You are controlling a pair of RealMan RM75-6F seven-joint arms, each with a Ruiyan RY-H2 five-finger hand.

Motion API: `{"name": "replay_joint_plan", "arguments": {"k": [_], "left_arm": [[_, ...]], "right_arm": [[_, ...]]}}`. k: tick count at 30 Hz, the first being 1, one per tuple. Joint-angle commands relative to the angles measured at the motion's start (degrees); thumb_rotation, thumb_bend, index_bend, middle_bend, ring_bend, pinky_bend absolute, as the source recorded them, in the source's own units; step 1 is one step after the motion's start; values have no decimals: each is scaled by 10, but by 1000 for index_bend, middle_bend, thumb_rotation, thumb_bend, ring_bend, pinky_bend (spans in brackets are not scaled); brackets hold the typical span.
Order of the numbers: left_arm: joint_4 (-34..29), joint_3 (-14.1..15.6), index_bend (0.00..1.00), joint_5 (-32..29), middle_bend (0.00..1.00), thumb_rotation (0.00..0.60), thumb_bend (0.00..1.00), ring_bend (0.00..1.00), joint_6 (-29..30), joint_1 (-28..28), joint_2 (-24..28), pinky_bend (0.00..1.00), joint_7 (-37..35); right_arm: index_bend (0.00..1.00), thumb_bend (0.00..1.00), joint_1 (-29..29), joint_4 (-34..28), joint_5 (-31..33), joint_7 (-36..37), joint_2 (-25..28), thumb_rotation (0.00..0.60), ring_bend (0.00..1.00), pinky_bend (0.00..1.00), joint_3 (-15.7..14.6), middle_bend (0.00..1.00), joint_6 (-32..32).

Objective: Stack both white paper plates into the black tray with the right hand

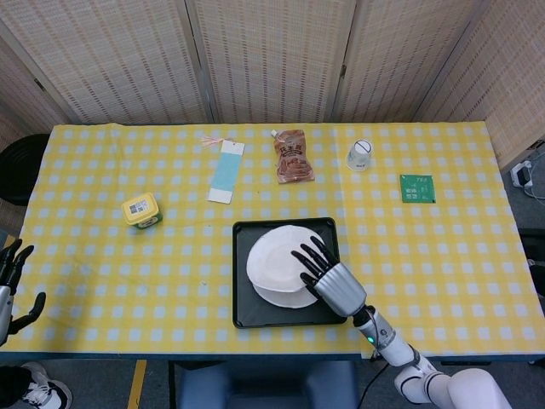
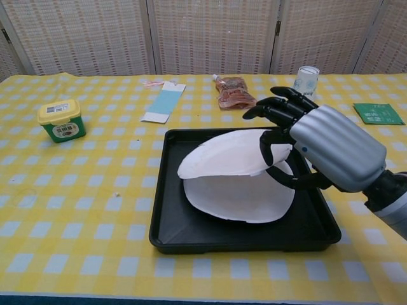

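My right hand (image 1: 328, 277) (image 2: 318, 149) grips a white paper plate (image 1: 277, 256) (image 2: 222, 159) by its right edge, fingers on top and thumb underneath. It holds the plate tilted just above a second white plate (image 1: 289, 296) (image 2: 238, 198) that lies flat in the black tray (image 1: 241, 315) (image 2: 168, 235). The upper plate sits slightly left of and farther back than the lower one and covers much of it. My left hand (image 1: 13, 277) shows at the far left edge of the head view, fingers spread, holding nothing.
On the yellow checked cloth lie a yellow-lidded green tub (image 1: 141, 210) (image 2: 60, 119), a blue paper strip (image 1: 226, 170) (image 2: 164, 101), a brown snack pouch (image 1: 293, 156) (image 2: 234, 92), a white cup (image 1: 359, 155) (image 2: 306, 81) and a green card (image 1: 416, 188) (image 2: 378, 113).
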Motion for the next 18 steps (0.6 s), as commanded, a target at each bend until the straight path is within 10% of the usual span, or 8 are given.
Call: {"name": "replay_joint_plan", "arguments": {"k": [1, 12, 18], "left_arm": [[0, -1, 0, 1, 0, 600, 463, 0, 2, 1, -1, 0, -1], [1, -7, 0, -8, 0, 600, 463, 0, 4, 3, -6, 0, 16], [5, -6, 0, 11, 0, 600, 493, 0, 16, 3, -8, 0, 11]], "right_arm": [[768, 452, 4, 9, -3, 3, -7, 600, 127, 0, -2, 217, 1], [741, 454, 5, 27, 6, 19, -13, 600, 116, 0, -8, 201, -20], [563, 453, 14, -23, 13, -4, 19, 600, 37, 0, -17, 89, -78]]}}
